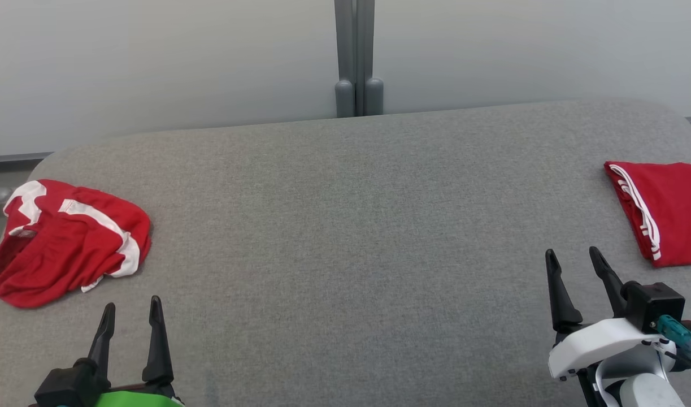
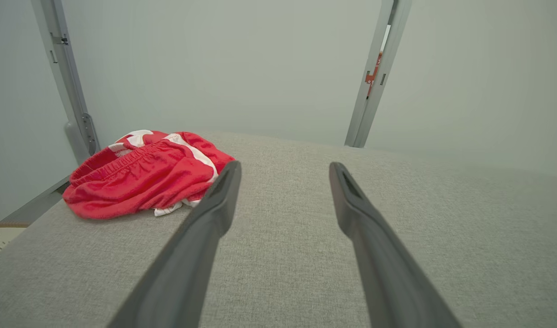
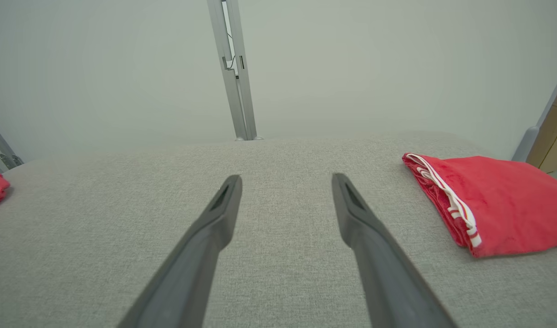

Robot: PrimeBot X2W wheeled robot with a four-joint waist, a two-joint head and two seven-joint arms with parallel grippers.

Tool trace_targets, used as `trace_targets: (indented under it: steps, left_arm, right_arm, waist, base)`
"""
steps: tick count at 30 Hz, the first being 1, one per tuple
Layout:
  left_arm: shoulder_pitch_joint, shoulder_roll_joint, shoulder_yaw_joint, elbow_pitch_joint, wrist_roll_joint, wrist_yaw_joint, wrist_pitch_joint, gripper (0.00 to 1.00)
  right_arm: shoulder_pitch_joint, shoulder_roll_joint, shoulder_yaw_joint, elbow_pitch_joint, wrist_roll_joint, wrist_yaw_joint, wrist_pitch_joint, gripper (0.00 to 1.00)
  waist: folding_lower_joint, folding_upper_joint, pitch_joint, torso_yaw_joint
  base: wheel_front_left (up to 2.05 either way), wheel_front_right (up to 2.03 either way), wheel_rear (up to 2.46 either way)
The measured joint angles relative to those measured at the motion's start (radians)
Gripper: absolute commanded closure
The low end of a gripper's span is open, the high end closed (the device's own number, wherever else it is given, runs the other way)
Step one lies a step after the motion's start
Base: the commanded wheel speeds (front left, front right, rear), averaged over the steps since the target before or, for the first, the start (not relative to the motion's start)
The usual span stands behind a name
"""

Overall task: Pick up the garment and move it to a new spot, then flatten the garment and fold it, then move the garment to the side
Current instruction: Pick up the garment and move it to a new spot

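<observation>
A crumpled red garment (image 1: 68, 240) with white trim lies in a heap at the left end of the grey padded table (image 1: 351, 226); the left wrist view has it (image 2: 144, 177) ahead and to the left. My left gripper (image 1: 131, 308) stands open just below and right of the heap, nothing between its fingers (image 2: 214, 205). My right gripper (image 1: 574, 259) is open too, at the lower right over bare fabric, and in the right wrist view its fingertips (image 3: 228, 196) are apart. A folded red garment (image 1: 664, 212) with white stripes lies at the right edge, also (image 3: 483, 200).
A pale wall with a grey vertical post (image 1: 355, 56) runs behind the table's far edge. The table's rounded corners fall away at far left and far right. Wide bare fabric lies between the two garments.
</observation>
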Motion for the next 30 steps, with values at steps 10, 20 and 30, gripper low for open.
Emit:
trace_targets:
  steps: [10,20,30]
  left_arm:
    - [-0.005,-0.002,0.002,-0.025,0.016,-0.006,0.000,0.00]
    - [-0.001,-0.001,-0.005,-0.025,0.023,-0.007,0.000,0.00]
    - [0.020,0.003,0.018,-0.031,0.019,-0.005,0.000,0.00]
  right_arm:
    - [0.001,0.009,0.027,0.006,-0.008,0.000,-0.006,0.00]
    - [-0.001,0.013,0.064,0.024,-0.006,0.000,-0.012,0.00]
    - [-0.010,0.013,0.087,0.031,-0.003,0.000,-0.011,0.00]
  waist:
    - [0.0000,0.0000,0.000,0.106]
    - [0.0000,0.0000,-0.003,0.276]
    - [0.0000,0.0000,-0.001,0.439]
  base:
    - [0.00,0.00,0.00]
    - [0.00,0.00,0.00]
    - [0.00,0.00,0.00]
